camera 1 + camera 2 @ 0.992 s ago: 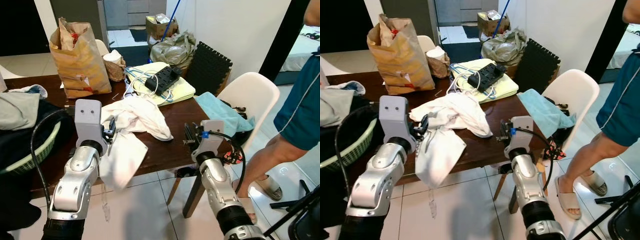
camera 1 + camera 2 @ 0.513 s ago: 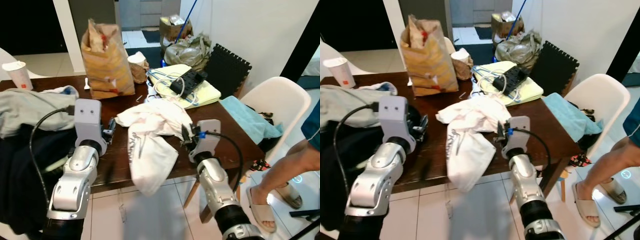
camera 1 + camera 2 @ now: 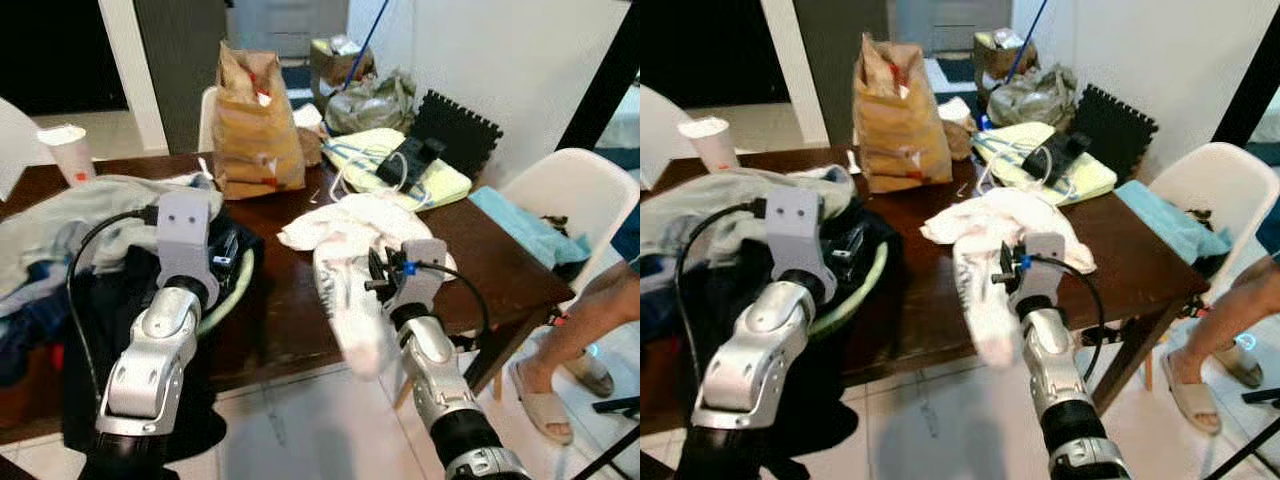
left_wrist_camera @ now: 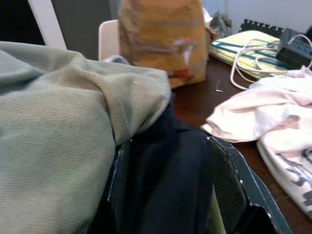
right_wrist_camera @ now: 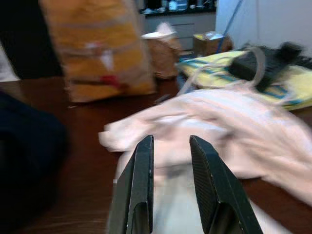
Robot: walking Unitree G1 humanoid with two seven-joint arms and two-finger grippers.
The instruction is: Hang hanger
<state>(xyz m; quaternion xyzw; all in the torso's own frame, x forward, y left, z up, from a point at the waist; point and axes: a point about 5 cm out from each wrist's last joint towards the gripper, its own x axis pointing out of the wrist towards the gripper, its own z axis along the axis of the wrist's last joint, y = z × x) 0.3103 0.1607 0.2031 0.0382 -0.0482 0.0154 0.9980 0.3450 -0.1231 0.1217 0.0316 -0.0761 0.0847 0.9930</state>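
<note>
A white garment (image 3: 345,235) lies crumpled on the dark wooden table (image 3: 290,320), one part drooping over the front edge. My right gripper (image 3: 374,275) is held just in front of that drooping part. In the right wrist view my right gripper (image 5: 171,141) is open, nothing between its fingers (image 5: 139,185), and it points at the garment (image 5: 234,117). My left gripper (image 3: 226,252) hovers over a green basket (image 3: 232,290) heaped with dark clothes. The left wrist view looks across a grey-green garment (image 4: 63,126) and the basket's dark cloth toward the white garment (image 4: 263,107).
A brown paper bag (image 3: 258,125) stands at the table's back, a paper cup (image 3: 68,150) at the far left. A power strip (image 3: 418,155) with cables lies on yellow cloth. A white chair (image 3: 560,190) and a person's leg (image 3: 590,310) are to the right.
The camera has swung left, bringing the cup into fuller view. The white garment now sits directly before my right gripper. Both arms have moved along with the camera.
</note>
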